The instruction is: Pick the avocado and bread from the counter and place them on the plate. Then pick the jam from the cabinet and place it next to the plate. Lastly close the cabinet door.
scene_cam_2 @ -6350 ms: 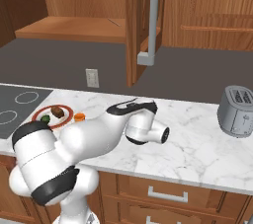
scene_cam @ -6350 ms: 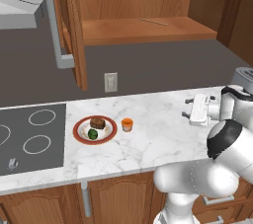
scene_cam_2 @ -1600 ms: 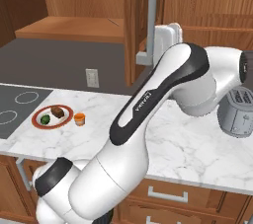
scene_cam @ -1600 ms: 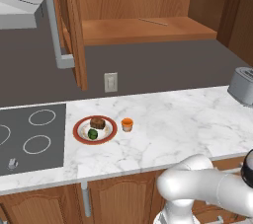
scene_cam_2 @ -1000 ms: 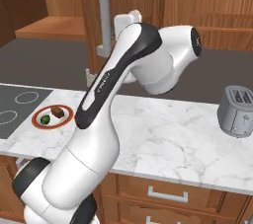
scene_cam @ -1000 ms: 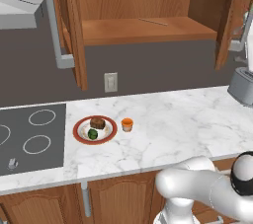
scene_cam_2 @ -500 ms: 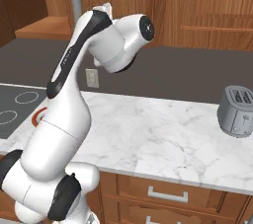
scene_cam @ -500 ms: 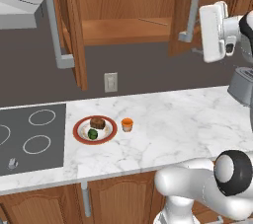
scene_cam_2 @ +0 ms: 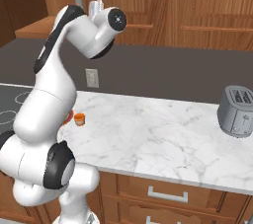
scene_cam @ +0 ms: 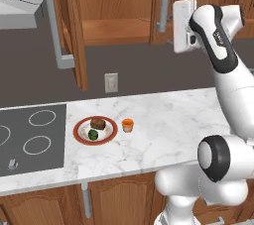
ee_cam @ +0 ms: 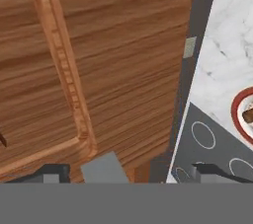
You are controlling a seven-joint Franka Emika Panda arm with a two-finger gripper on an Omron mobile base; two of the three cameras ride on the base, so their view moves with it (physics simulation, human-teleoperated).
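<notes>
One step left: cabinet door (scene_cam: 156,11) stands half shut, broad front face showing in left base view, long axis upright, grey bar handle (scene_cam: 166,1) just stove-side of gripper (scene_cam: 179,27). Jaws spread wide, pinching nothing. Avocado (scene_cam: 92,134) and bread (scene_cam: 98,124) sit on plate (scene_cam: 79,131), jam (scene_cam: 128,125) just beside it on table (scene_cam: 168,115). Since half a second ago: door swung further toward cabinet (scene_cam: 114,30), arm following.

No lettering, label, brand, number or sign can be read anywhere in these frames — every surface shown is plain or too coarse to carry print.
</notes>
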